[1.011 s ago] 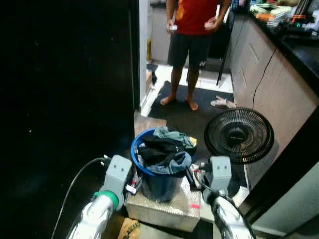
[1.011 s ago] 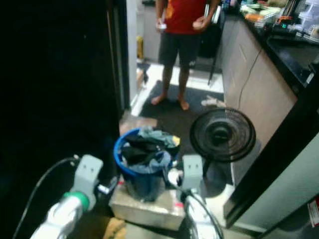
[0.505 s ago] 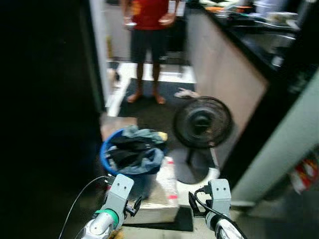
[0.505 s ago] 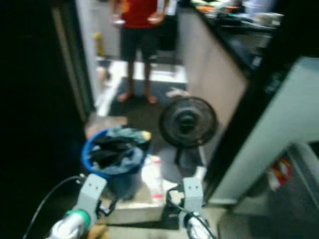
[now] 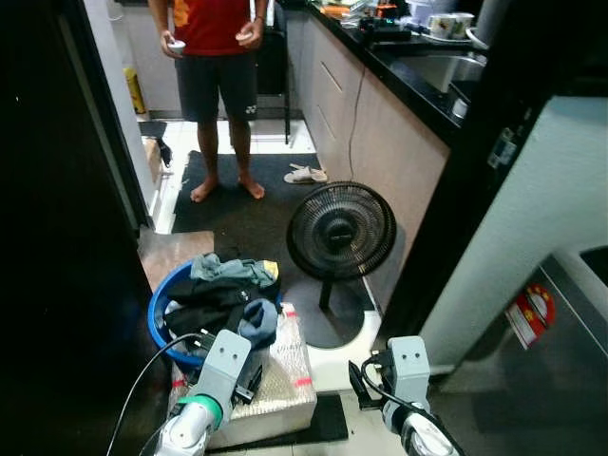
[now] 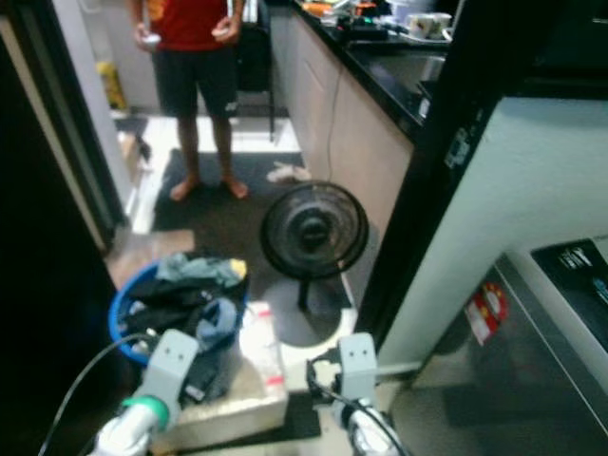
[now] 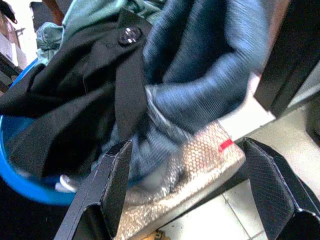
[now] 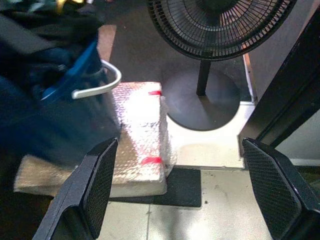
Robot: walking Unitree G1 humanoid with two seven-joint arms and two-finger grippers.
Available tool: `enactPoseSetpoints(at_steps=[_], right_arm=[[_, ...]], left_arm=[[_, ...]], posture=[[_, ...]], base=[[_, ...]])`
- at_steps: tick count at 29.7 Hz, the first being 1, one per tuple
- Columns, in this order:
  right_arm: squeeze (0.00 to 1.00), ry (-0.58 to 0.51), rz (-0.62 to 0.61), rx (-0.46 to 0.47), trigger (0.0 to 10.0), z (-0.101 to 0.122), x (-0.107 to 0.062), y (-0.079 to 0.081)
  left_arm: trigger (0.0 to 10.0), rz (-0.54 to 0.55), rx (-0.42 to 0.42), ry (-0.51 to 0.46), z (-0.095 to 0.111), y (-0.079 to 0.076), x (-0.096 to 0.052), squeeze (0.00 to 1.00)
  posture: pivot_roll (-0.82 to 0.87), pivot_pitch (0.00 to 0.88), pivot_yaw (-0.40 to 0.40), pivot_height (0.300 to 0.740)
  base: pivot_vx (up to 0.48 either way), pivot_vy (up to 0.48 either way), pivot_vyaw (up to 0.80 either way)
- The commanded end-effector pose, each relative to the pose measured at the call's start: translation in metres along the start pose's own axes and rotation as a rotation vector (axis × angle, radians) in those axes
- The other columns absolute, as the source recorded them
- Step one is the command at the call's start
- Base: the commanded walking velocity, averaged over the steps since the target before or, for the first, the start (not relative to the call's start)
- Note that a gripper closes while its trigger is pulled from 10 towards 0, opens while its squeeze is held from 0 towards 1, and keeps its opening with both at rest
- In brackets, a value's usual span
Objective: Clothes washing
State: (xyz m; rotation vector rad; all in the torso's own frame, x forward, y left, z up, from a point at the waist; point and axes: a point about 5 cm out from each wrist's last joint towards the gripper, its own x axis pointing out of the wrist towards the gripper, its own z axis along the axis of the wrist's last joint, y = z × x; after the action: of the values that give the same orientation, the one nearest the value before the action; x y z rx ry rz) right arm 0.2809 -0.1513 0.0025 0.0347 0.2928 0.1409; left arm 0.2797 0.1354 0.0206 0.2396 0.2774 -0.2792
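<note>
Fingers of the left gripper (image 7: 185,195) stand wide apart with nothing between them, poised just before the heap of clothes (image 7: 150,85) that spills over the rim of the blue laundry basket (image 5: 160,328); a black garment with a button and a grey-blue knit hang nearest the fingertips, apart from them but near. The right gripper (image 8: 185,190) is likewise spread and empty, aimed lower at the floor beside the basket's white handle (image 8: 100,85). The basket sits on a silver bubble-wrapped box (image 5: 275,380) marked with red tape, which seems to lift the load to a height the arms can reach. Both grippers hover close to that box, the left one nearer the washing, so the next step is likely a reach into the pile. Beyond stands a black pedestal fan (image 5: 340,233) on its round base, near a kitchen counter (image 5: 399,85), and farther off a person (image 5: 217,57) in a red shirt stands barefoot on a dark mat (image 5: 242,214).
</note>
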Motion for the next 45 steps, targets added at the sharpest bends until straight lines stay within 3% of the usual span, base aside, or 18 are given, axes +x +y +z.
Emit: enactPoseSetpoints(at_steps=[1, 9, 24, 38, 40, 41, 45], right_arm=[[0.0, 0.016, 0.001, -0.006, 10.0, -0.004, -0.002, -0.001], [0.0, 0.007, -0.008, -0.009, 10.0, -0.004, -0.002, -0.003], [0.0, -0.024, -0.005, -0.014, 10.0, 0.003, 0.001, -0.002], [0.0, -0.215, 0.057, -0.046, 10.0, 0.045, 0.014, 0.008], [0.0, -0.27, 0.083, -0.054, 10.0, 0.058, 0.017, 0.012], [0.0, -0.363, 0.13, -0.051, 10.0, 0.081, 0.019, 0.019], [0.0, -0.425, 0.169, -0.04, 10.0, 0.097, 0.019, 0.024]], left_arm=[[10.0, -0.001, 0.01, 0.015, -0.004, 0.0, 0.0, 0.0], [10.0, 0.006, 0.005, 0.011, -0.004, 0.0, 0.002, 0.0], [10.0, 0.022, -0.002, 0.006, -0.002, 0.001, 0.004, 0.0], [10.0, 0.098, -0.008, -0.063, 0.018, 0.016, 0.011, 0.0], [10.0, 0.106, -0.003, -0.09, 0.024, 0.02, 0.011, 0.0], [10.0, 0.122, -0.001, -0.127, 0.035, 0.026, 0.012, 0.0], [10.0, 0.139, -0.005, -0.152, 0.043, 0.03, 0.013, 0.0]], posture=[[0.02, 0.0, 0.011, 0.74], [0.02, 0.0, 0.016, 0.74], [0.02, 0.0, 0.017, 0.74], [0.02, 0.004, 0.019, 0.74], [0.02, 0.005, 0.019, 0.74], [0.02, 0.006, 0.019, 0.74], [0.02, 0.007, 0.019, 0.74]], base=[[0.48, 0.0, 0.0], [0.47, 0.0, -0.5], [0.0, 0.0, 0.0], [0.0, 0.0, 0.0], [0.0, 0.0, 0.0], [0.0, 0.0, 0.0], [0.0, 0.0, 0.0]])
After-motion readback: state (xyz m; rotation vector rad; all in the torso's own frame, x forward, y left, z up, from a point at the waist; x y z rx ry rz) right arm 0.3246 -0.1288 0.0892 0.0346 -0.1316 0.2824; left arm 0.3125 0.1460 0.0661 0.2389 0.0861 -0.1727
